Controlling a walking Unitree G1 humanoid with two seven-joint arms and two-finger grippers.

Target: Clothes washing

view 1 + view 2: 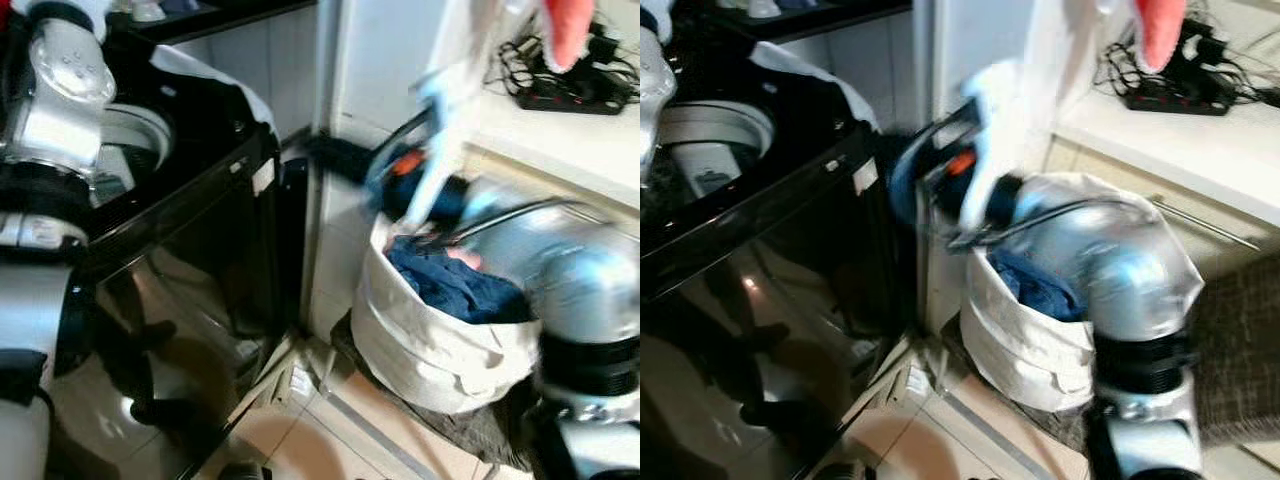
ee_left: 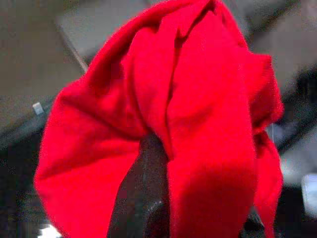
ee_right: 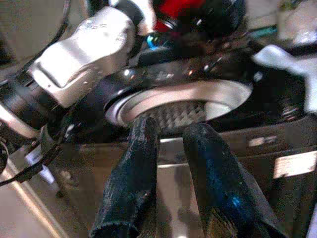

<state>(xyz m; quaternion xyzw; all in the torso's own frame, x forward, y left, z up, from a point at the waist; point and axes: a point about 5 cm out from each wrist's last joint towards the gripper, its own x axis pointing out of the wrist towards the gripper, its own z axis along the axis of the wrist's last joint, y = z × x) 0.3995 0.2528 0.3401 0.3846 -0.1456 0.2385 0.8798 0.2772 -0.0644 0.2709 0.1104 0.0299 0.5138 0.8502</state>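
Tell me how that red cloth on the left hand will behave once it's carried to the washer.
The red cloth is probably floppy: it drapes in folds over the left hand. Likely light, since it hangs bunched without pulling straight. It probably won't slip off, as it appears clearly pinched.

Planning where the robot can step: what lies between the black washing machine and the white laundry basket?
In the left eye view, between the washing machine and the laundry basket lies a white wall corner with tiled floor below.

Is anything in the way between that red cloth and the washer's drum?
Nothing visible. The left gripper holds the red cloth, and the drum is open at the top with no lid over its mouth. The right gripper, fingers open, points toward it.
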